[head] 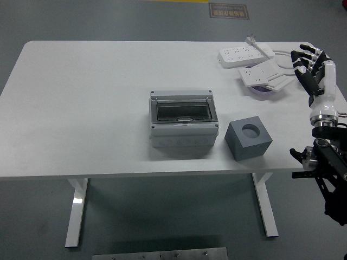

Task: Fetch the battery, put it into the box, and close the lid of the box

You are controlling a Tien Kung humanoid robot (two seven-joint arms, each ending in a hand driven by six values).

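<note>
White tabletop [81, 108] spans the view, bare on the left half. Box [183, 125] sits near centre, a pale enclosure with a dark see-through lid [182, 111] that lies flat and shut over it; something dark shows under the lid but too blurred to name. Just right of the box and a bit nearer, a grey cube block [248, 138] with a round hole in its top face, hole looks empty. No battery can be picked out anywhere in view; it may be under the lid or not on the tabletop, cannot tell, so the scene fits either battery already boxed and lid closed, or lid down with the battery elsewhere. Far right: two white power strips [255, 62] on a purple roll [264, 91]. Right hand [310, 67] is raised at the right edge, fingers spread, holding nothing; the box lies left and nearer from it, well apart, cube between. Left arm not seen, so the right hand is the nearer one.
</note>
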